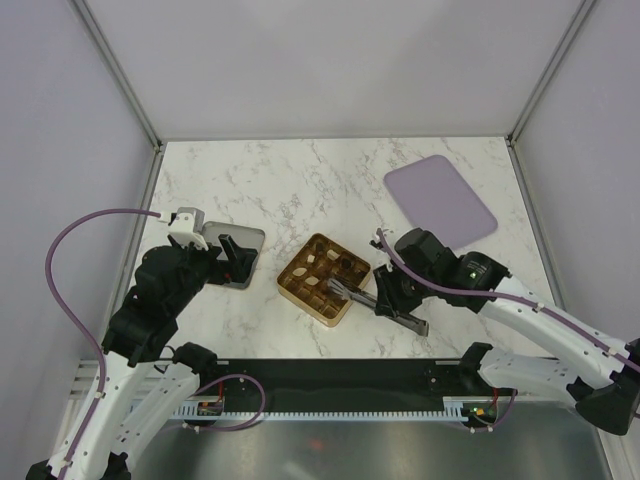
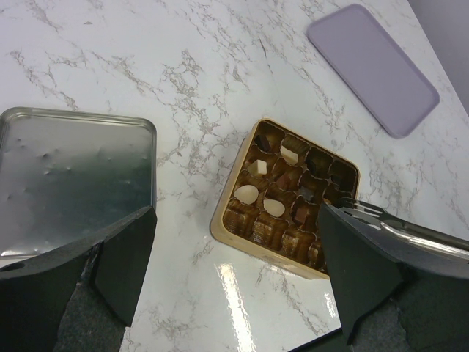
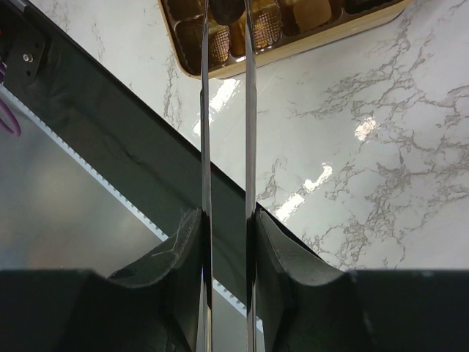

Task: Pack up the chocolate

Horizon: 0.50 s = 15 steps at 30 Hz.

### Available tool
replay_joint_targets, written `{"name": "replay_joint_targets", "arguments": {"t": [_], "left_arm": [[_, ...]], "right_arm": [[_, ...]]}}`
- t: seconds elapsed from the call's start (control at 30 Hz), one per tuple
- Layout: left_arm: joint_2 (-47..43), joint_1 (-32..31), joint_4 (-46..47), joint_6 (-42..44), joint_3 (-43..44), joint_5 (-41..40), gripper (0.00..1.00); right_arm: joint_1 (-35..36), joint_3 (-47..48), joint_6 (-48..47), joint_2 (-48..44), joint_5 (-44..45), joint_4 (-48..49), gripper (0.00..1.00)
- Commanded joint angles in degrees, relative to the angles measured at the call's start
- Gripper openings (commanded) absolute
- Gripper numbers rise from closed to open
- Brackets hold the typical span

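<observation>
1. The left arm hovers high at the table's (image 1: 300, 180) left, wrist tilted forward. The left fingers (image 2: 124, 257) are spread wide and empty above the silver tin (image 2: 73, 176).
2. The gold grid tray (image 1: 300, 290) sits mid-table, and the chocolate pieces (image 2: 247, 193) lie in its cells.
3. The right arm reaches in, and the right fingers (image 3: 286, 257) clamp metal tweezers (image 3: 250, 110) with their tips over the tray's corner. Placing seems to be in hand. The next move calls for finding a free cell; I cannot tell whether a piece is pinched.

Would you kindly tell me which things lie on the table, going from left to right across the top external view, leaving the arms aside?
Silver tin, gold grid tray, lilac mat.
</observation>
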Motion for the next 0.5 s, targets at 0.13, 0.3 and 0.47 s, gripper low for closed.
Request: {"name": "replay_joint_targets", "arguments": {"t": [0.13, 0.3, 0.47], "left_arm": [[0.0, -0.3, 0.7, 0.2, -0.5, 0.1, 1.00], [-0.1, -0.3, 0.7, 0.1, -0.5, 0.0, 1.00], [-0.2, -0.3, 0.7, 0.1, -0.4, 0.0, 1.00]], "right_arm": [[0.5, -1.3, 0.7, -1.4, 0.7, -0.5, 0.38], [0.6, -1.0, 1.1, -1.2, 0.3, 0.1, 0.39], [0.9, -0.5, 1.4, -1.2, 1.7, -0.2, 0.43]]}}
